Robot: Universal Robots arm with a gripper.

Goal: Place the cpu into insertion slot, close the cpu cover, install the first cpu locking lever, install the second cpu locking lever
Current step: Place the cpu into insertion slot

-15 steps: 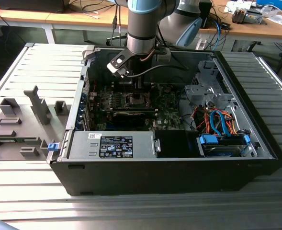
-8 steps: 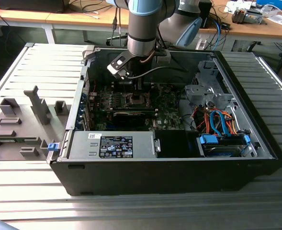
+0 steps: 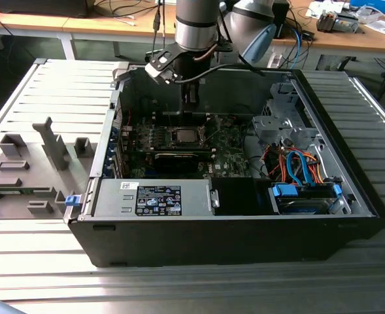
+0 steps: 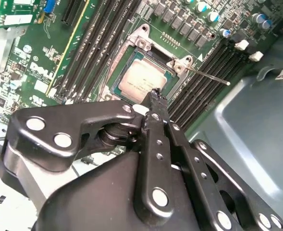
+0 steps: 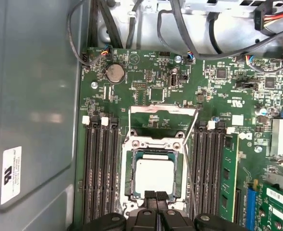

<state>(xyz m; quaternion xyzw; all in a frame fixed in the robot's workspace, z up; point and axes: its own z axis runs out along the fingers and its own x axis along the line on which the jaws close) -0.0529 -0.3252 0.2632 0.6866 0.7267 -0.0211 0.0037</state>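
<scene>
Sitting in the insertion slot (image 5: 153, 144), the cpu (image 5: 153, 175) looks placed; the cpu cover (image 5: 163, 109) stands open, locking levers (image 4: 209, 77) unlatched. The hand (image 5: 155, 195) hovers close above, fingers together, empty.

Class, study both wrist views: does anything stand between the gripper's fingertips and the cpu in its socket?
Nothing visible does. The gripper hangs at the edge of the cpu, which lies bare in the insertion slot; the cpu cover stands swung open.

We judge site a robotics lab or workshop: opened computer case (image 3: 231, 242) on slatted metal surface (image 3: 179, 281), robot arm (image 3: 195, 26) above, grey fixtures (image 3: 51, 140) beside, cable-strewn wooden surfaces (image 3: 42, 25) behind.
</scene>
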